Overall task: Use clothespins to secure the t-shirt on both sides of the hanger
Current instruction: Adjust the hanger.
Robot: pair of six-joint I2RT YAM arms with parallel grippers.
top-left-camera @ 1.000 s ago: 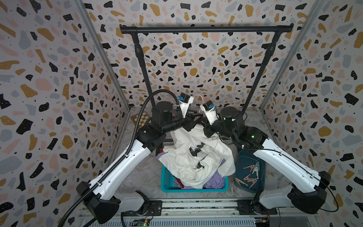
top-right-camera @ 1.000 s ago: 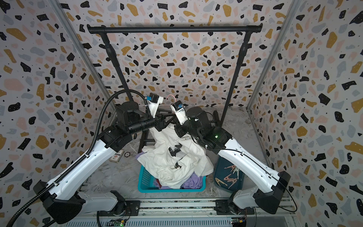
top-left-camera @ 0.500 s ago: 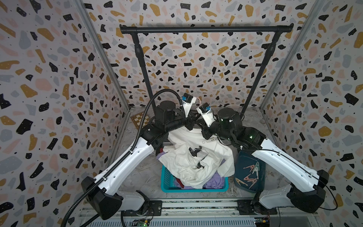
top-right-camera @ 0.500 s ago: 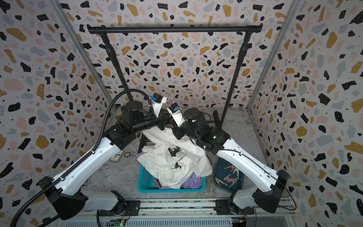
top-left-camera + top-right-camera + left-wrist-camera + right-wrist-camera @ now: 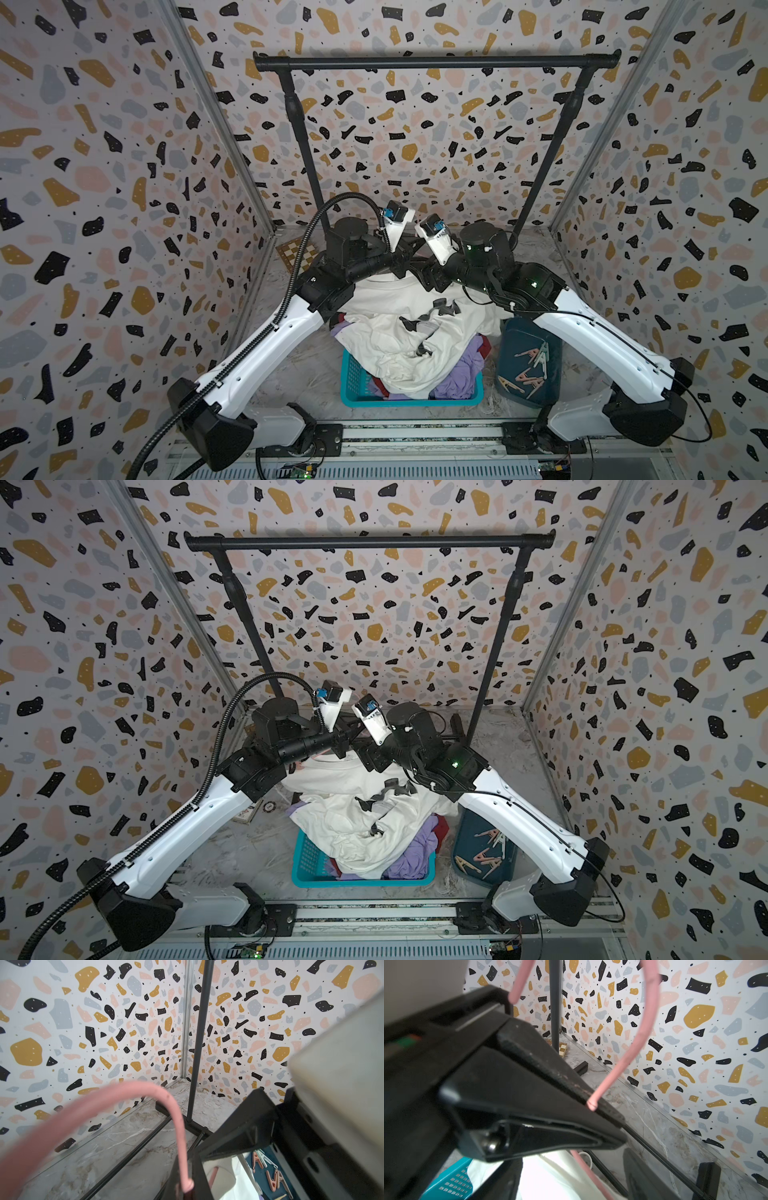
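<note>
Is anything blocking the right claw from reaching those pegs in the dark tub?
Nothing visible covers the clothespins; they lie exposed in the open dark blue bin. The right gripper is up by the hanger; only its own arm passes over the bin's far corner.

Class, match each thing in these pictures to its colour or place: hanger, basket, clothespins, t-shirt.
Things:
1. hanger
2. basket
3. clothespins
4. t-shirt

Descriptions:
a. lying in the dark blue tray
b. white, heaped over the basket
c. pink
d. turquoise

Pairs: 1-c, 2-d, 3-a, 4-b
</note>
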